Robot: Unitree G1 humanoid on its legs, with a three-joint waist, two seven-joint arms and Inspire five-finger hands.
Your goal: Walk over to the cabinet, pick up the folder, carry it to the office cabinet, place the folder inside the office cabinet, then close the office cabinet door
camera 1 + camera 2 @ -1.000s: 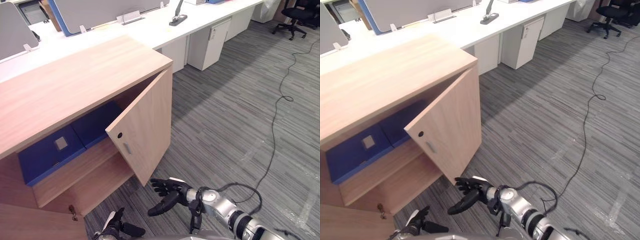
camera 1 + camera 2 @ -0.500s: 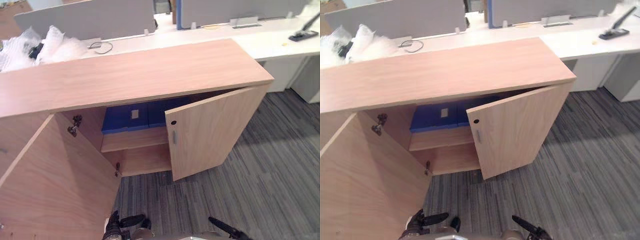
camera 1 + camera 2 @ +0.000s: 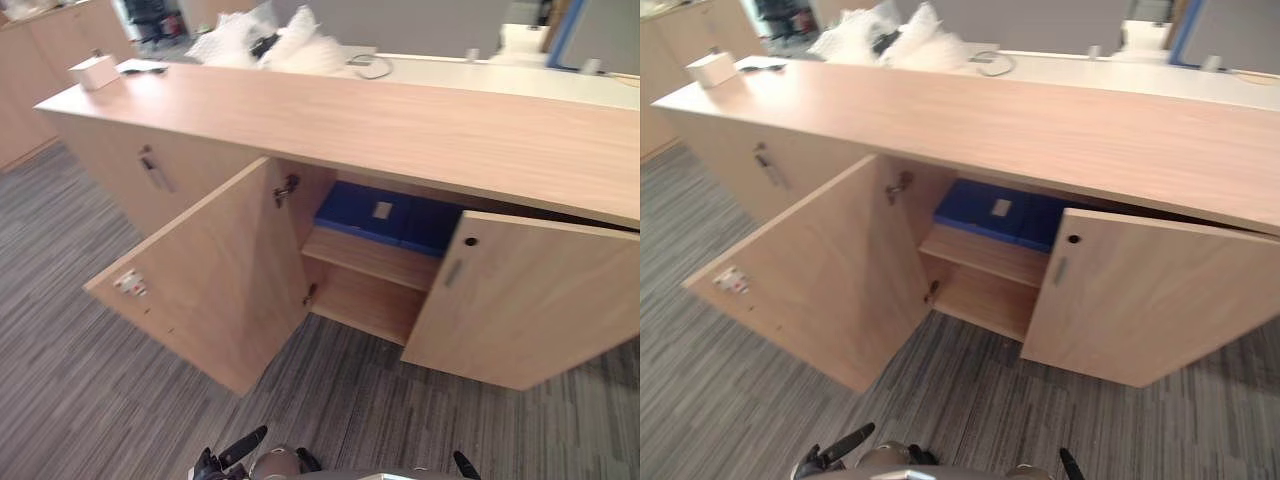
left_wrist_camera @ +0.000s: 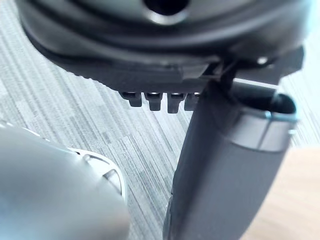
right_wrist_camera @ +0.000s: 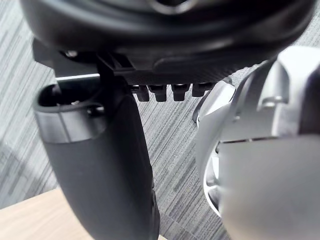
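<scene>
Two doors of the long wooden cabinet (image 3: 400,120) stand open. The left door (image 3: 210,290) is swung out wide over the grey carpet (image 3: 60,380). The right door (image 3: 530,300) is open only part way. Two more doors (image 3: 120,170), each with a handle, are closed at the left end of the cabinet.

Inside there is one shelf (image 3: 370,258), and on it lie two blue folders (image 3: 385,215) side by side, though the line between them is faint. One of them carries a small white label. They are at the back of the shelf, between the two open doors, and no hand touches them.

On the cabinet's top, one small box (image 3: 95,72) sits at the far left corner. One heap of white wrapping (image 3: 260,40) lies along the far edge.

The left hand (image 4: 220,190) and the right hand (image 5: 110,165) both hang low above the carpet, in front of the cabinet and well apart from it. Each has its thumb straight and its fingers relaxed, and each holds nothing.
</scene>
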